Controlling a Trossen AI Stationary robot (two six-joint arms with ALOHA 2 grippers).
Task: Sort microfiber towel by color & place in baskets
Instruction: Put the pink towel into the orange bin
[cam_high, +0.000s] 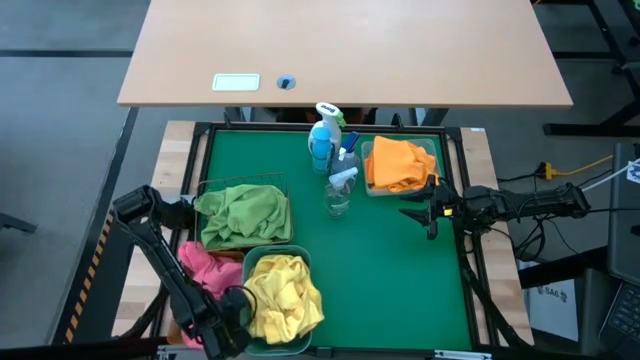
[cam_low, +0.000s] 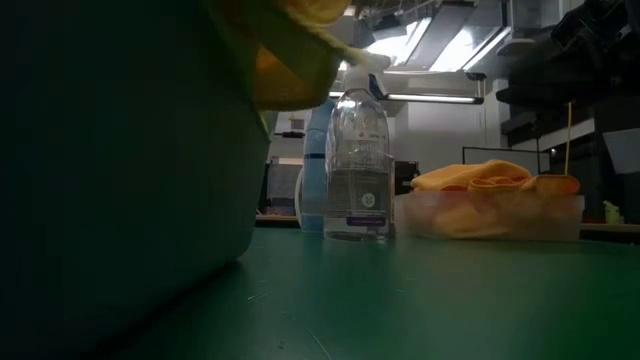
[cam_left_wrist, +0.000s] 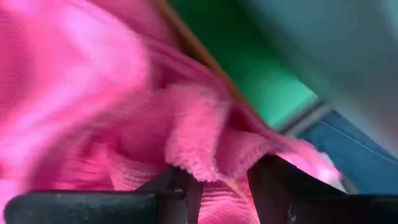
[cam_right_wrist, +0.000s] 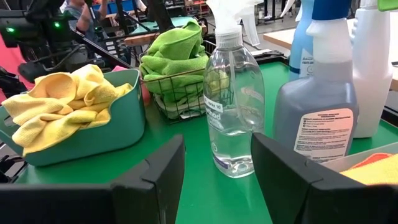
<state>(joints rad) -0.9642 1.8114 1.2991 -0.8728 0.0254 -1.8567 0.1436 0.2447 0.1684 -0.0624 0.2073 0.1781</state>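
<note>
The pink towel (cam_high: 200, 262) lies bunched in the amber-tan basket (cam_high: 232, 258) at the tray's near left. My left gripper (cam_left_wrist: 217, 190) points down over it and is shut on pink cloth; in the high view its own wrist hides the fingers. Yellow towels (cam_high: 283, 297) fill the teal basket (cam_high: 262, 254). A green towel (cam_high: 243, 213) is heaped in the wire-mesh basket (cam_high: 240, 185). An orange towel (cam_high: 397, 164) sits in the clear basket (cam_high: 434, 152). My right gripper (cam_high: 420, 211) waits open at the tray's right, pointing level toward the bottles. My left gripper has a bunched part of the pink towel (cam_left_wrist: 214, 199) pinched between its two fingers (cam_left_wrist: 171, 186), coming from above and pointing down. A ruffled hemmed edge (cam_left_wrist: 196, 152) stands just beyond the fingertips. How many layers are held, and whether the cloth hangs or rests, I cannot tell.
A clear spray bottle (cam_high: 338, 192), a blue one (cam_high: 320, 143) and a white one (cam_high: 349, 150) stand mid-tray between the baskets. The green tray (cam_high: 400, 280) has bare room at its near right. A wooden table (cam_high: 350, 40) lies beyond.
</note>
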